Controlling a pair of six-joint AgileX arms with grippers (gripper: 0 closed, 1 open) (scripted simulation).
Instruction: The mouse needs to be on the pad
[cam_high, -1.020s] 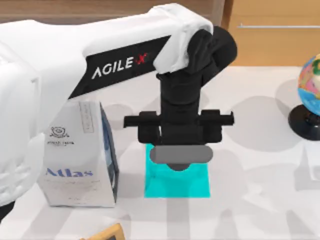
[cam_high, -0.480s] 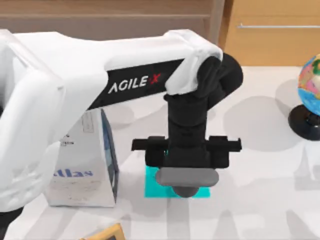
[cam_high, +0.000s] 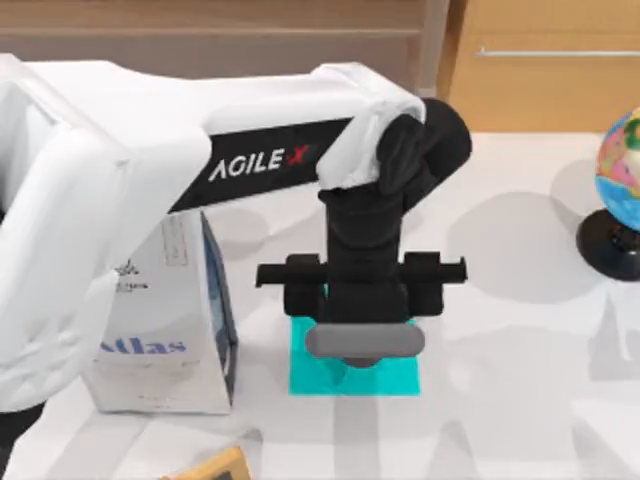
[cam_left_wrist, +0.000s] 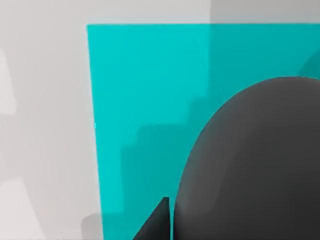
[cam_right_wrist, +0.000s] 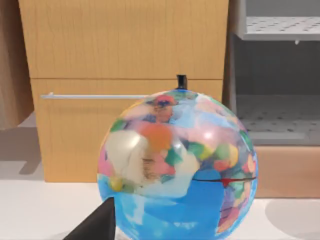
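Well, the mouse (cam_high: 362, 342): a dark grey rounded thing directly under the left arm's wrist and over the middle of the pad. From the left wrist view its domed back looms close, with cyan showing past it. I can't tell whether it is resting on the pad or hanging just above it.
Pad (cam_left_wrist: 145, 100): a flat cyan rectangle lying on the table a little right of centre. Its near edge and corners stick out from under the arm, and the gripper's shadow falls across it.
Left gripper (cam_high: 362, 325): pointing straight down over the pad and clasped around the mouse. One dark finger (cam_left_wrist: 157, 222) sits right against the mouse's side.
Left arm (cam_high: 150, 190): a white arm reaching in from the left, with "AGILE X" on its black stripe.
Bag (cam_high: 165, 340): white with a blue side, "Atlas" printed on it, standing upright just left of the pad and apart from it.
Wooden frame (cam_high: 215, 468): only a corner shows, at the near edge below the bag.
Globe (cam_right_wrist: 180, 165): many-coloured on a black base, at the table's far right and well apart from the pad.
Right gripper (cam_right_wrist: 97, 225): parked near the globe and facing it. Whether it is clenched or released, I can't tell.
Cabinet (cam_right_wrist: 125, 50): wooden, with a long metal handle, behind the table.
Table (cam_high: 520, 330): a pale grey-white top.
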